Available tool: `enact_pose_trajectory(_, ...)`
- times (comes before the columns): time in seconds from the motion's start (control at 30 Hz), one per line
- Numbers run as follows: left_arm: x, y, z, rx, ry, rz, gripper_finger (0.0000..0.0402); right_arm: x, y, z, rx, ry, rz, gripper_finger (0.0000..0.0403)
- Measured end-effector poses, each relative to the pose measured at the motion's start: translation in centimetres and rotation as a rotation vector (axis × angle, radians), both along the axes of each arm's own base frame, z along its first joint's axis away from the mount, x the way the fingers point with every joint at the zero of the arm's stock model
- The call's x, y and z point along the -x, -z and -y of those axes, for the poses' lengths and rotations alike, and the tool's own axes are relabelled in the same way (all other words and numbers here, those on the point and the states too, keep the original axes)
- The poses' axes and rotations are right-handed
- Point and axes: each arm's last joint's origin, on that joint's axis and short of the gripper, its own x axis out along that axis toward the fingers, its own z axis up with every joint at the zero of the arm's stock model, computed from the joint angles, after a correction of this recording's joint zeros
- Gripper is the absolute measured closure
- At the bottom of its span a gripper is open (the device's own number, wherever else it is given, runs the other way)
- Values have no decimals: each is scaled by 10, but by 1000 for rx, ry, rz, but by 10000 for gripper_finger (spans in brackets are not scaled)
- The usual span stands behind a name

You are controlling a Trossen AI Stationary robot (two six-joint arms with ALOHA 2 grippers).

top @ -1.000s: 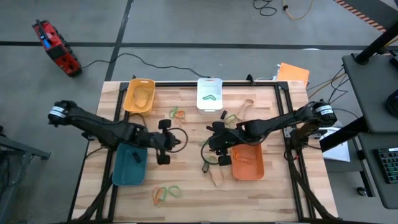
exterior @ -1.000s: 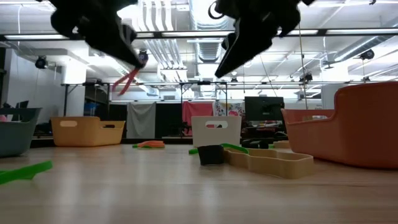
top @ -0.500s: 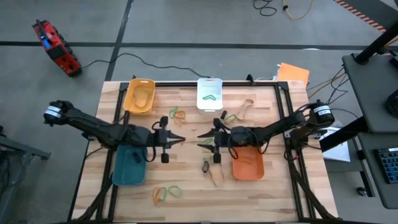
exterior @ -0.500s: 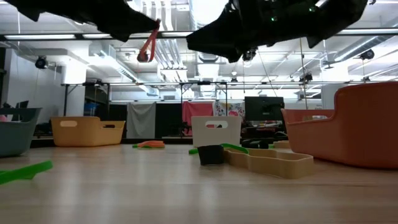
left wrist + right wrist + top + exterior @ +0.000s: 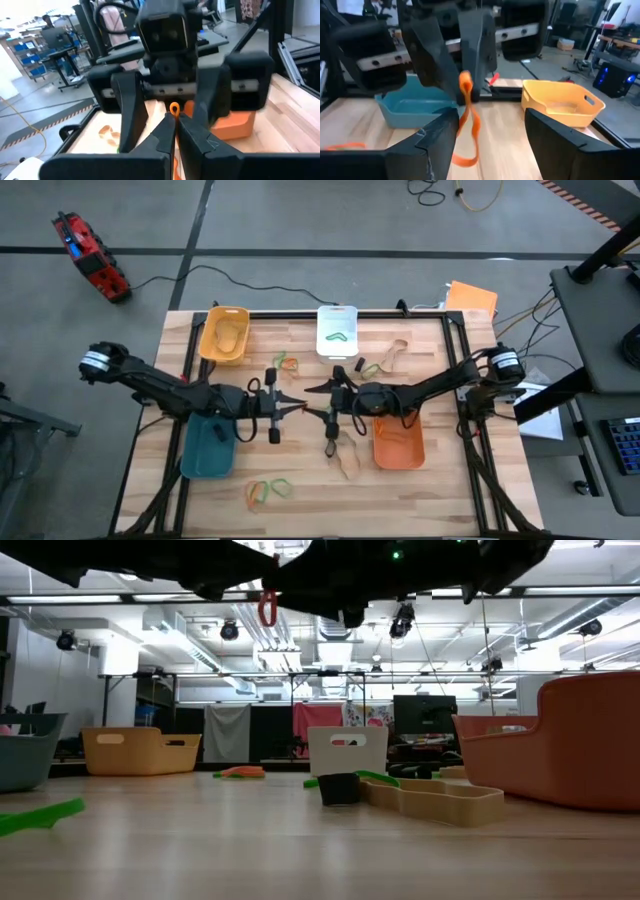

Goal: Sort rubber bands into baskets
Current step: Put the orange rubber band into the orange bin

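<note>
A: Which way does the orange rubber band run?

B: We read its long axis as vertical. In the right wrist view it hangs straight down from the pinch point, the lower loop curling at the bottom.

A: Where does it sit relative to each end effector?

B: Working left to right: the left end effector is clenched on the band's upper end, raised above the middle of the desk. We see the band's top loop poking out between its closed fingers in the left wrist view. Directly facing it, the right end effector stands released, its fingers spread to either side of the band and not touching it.

A: Containers and contents?

B: The teal-blue basket lies at the near left, under the left arm; we make out one dark item inside. The yellow basket at the far left holds tan bands. The white basket at the far centre holds a green band. The orange basket at the near right holds orange bands.

A: Loose bands?

B: A green and orange cluster lies near the yellow basket, another cluster at the near edge, and a tan band beside the orange basket.
</note>
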Motion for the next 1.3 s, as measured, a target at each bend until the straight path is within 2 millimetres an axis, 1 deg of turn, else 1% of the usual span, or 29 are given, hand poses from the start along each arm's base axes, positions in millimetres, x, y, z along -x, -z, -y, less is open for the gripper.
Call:
enact_pose_trajectory(0.17,-5,4,1,-4,0,-15,401,-8,4,-1,-10,2,-44,181)
enact_pose_trajectory(0.3,-8,5,2,-10,0,-22,401,-11,6,-1,-7,4,-63,212)
enact_pose_trajectory(0.4,-11,2,2,5,-26,-12,402,-11,6,-1,-9,26,-70,256)
enact_pose_trajectory(0.5,-10,2,1,3,-68,-14,398,-11,8,0,-9,50,-88,317)
enact_pose_trajectory(0.57,-9,2,0,2,-76,-21,388,-10,10,0,0,63,-107,362)
enact_pose_trajectory(0.6,-9,2,0,4,-76,-21,381,-10,11,0,6,63,-118,378)
enact_pose_trajectory(0.63,-8,2,0,3,-76,-29,372,-9,11,0,7,64,-133,384)
enact_pose_trajectory(0.77,-8,5,0,-4,-75,-58,328,-10,7,0,-4,70,-210,393)
enact_pose_trajectory(0.9,-7,9,0,-19,-73,-107,282,-9,-5,0,-12,79,-312,394)
enact_pose_trajectory(1.0,-5,11,-1,-38,-72,-140,257,-7,-13,1,-19,93,-450,394)
enact_pose_trajectory(1.17,-2,13,-2,-58,-75,-183,239,1,-22,0,-22,108,-694,394)
enact_pose_trajectory(1.3,-1,14,-2,-67,-94,-199,238,18,-22,-1,-72,95,-929,394)
